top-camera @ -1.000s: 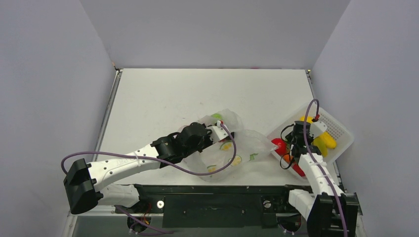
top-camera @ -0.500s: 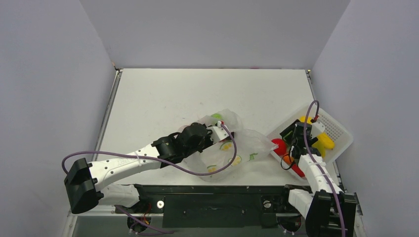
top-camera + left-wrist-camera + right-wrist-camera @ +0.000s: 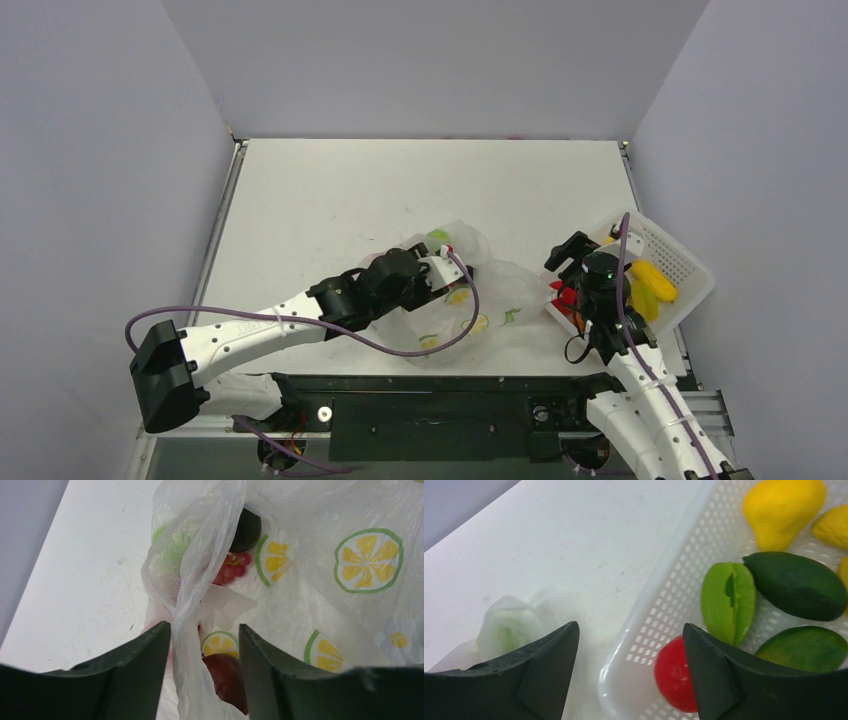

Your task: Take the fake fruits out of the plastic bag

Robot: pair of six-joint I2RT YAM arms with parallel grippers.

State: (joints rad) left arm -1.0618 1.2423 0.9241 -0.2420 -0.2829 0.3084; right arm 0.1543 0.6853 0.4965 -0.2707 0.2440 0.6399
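The bag is lying crumpled on the tabletop, near its front edge, with the left arm reaching over it. The left jaws are standing partly open around a raised, twisted fold of film: the fold is running up between them and seems to be brushing the left-hand one, but they are not pinching it, so the bag is released rather than gripped. That fold is probably sitting there as a handle for lifting the mouth open. Inside, fruits are showing through the film: a maroon one just below the jaws, red grapes and a dark green piece further in.

The right jaws are hanging wide open and empty over the rim of the basket, touching nothing. Beneath them a red fruit, a split green one, a dark green one and a yellow one are resting in the basket, apparently where emptied fruit is being collected, just beside the bag.
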